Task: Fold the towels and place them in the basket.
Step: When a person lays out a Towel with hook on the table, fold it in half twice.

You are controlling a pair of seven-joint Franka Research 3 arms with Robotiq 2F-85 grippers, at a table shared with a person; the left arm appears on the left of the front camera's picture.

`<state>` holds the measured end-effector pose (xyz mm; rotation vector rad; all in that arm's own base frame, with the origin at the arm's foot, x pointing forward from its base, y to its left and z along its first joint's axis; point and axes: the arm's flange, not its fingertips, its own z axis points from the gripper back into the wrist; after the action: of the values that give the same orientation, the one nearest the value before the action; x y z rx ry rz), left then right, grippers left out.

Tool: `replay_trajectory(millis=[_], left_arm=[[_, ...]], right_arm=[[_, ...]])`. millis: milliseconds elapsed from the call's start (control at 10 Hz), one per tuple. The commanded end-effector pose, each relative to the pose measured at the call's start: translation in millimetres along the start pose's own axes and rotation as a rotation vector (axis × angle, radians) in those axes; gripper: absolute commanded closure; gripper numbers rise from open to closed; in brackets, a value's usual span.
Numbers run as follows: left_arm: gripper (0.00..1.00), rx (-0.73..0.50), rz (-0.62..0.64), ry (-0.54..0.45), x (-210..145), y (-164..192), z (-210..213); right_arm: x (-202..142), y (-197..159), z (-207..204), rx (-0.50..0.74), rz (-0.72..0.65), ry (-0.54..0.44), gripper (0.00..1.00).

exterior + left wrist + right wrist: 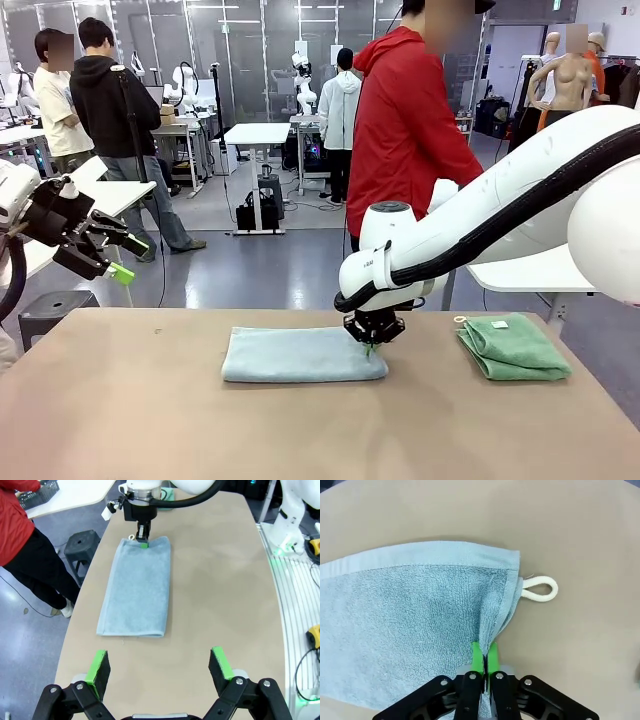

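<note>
A pale blue-grey towel (300, 355) lies folded lengthwise in the middle of the table, also in the left wrist view (137, 587) and right wrist view (410, 615). My right gripper (372, 346) is down on its right end, shut on a pinched ridge of cloth near the hem (485, 657); a white hanging loop (539, 589) sticks out beside it. The mint green towel (512, 347) sits folded at the table's right with a white tag on top. My left gripper (112, 258) hangs open above the table's left edge, nothing between its green pads (97, 667). The basket (37, 494) rests on a far side table.
A person in a red top (405, 120) stands behind the far edge of the table. A dark stool (82, 545) stands off the table's left end. Bare tabletop (150, 400) spreads in front and to the left of the blue towel.
</note>
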<state>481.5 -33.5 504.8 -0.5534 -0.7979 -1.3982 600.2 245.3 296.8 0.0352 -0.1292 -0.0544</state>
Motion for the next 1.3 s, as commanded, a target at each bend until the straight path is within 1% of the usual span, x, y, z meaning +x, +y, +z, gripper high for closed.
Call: replay_trajectory(millis=[0,200,300,400,500,700,900,1200], left_arm=[[0.0,0.016,-0.001,0.001,1,-3,0],[0.0,0.016,-0.001,0.001,1,-3,0],[0.0,0.016,-0.001,0.001,1,-3,0],[0.0,0.016,-0.001,0.001,1,-3,0],[0.0,0.016,-0.001,0.001,1,-3,0],[0.0,0.016,-0.001,0.001,1,-3,0],[0.0,0.016,-0.001,0.001,1,-3,0],[0.0,0.016,-0.001,0.001,1,-3,0]], right_arm=[[-4,-30,18,-0.051,0.024,0.011,1.0],[-9,-55,35,-0.076,0.029,-0.011,1.0],[-11,-61,44,-0.067,0.025,-0.021,1.0],[-13,-57,57,-0.067,0.033,-0.04,1.0],[-14,-41,68,-0.072,0.054,-0.059,1.0],[-10,7,74,-0.108,0.114,-0.067,1.0],[-8,66,64,-0.131,0.153,-0.055,1.0],[-4,129,48,-0.109,0.169,-0.019,1.0]])
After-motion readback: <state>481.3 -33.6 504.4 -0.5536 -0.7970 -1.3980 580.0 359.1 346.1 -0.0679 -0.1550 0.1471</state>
